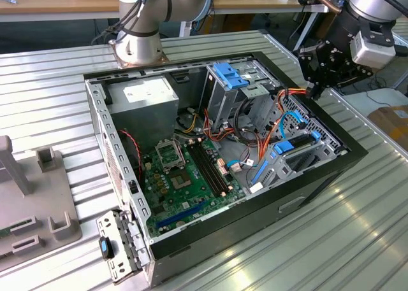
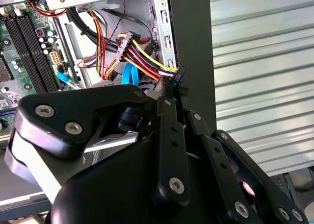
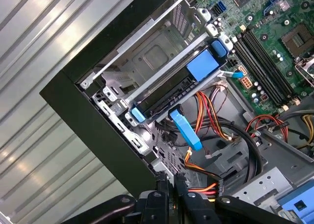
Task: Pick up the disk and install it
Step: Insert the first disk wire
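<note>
I see the claw pressed together at the PC case rim, tips just beside the pwr cable bundle. Disk sits inside the case, slotted in its drive bay.

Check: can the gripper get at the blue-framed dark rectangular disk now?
Probably yes: the gripper sits by the black case wall, close to the disk; only a flat blue cable and coloured wires lie between them.

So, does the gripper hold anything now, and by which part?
Nothing, it seems: the gripper is shut on itself beside a black cable connector; the disk lies in its bay.
</note>
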{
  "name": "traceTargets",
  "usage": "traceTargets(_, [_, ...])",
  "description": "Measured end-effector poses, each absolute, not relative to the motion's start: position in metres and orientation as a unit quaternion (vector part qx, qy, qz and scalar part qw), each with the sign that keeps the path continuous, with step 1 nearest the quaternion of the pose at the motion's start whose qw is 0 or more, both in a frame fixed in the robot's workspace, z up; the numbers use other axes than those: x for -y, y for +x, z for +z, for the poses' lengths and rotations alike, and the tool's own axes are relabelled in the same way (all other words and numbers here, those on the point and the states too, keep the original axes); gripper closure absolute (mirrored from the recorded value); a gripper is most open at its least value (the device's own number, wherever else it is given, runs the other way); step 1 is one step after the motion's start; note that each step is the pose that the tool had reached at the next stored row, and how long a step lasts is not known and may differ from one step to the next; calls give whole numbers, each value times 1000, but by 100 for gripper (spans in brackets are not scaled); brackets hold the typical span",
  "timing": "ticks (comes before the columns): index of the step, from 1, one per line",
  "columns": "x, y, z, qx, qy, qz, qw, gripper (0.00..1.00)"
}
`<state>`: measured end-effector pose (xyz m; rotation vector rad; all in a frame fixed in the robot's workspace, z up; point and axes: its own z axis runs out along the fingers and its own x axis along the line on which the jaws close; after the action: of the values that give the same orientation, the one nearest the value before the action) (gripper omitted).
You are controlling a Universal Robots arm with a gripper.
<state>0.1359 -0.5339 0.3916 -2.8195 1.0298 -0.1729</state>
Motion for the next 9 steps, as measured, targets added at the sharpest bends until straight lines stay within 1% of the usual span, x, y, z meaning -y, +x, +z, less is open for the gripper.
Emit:
traceTargets(3, [534,136,392,-342,-936,-57,67,83])
traceTargets(9, [534,136,391,-404,-911,-62,63,83])
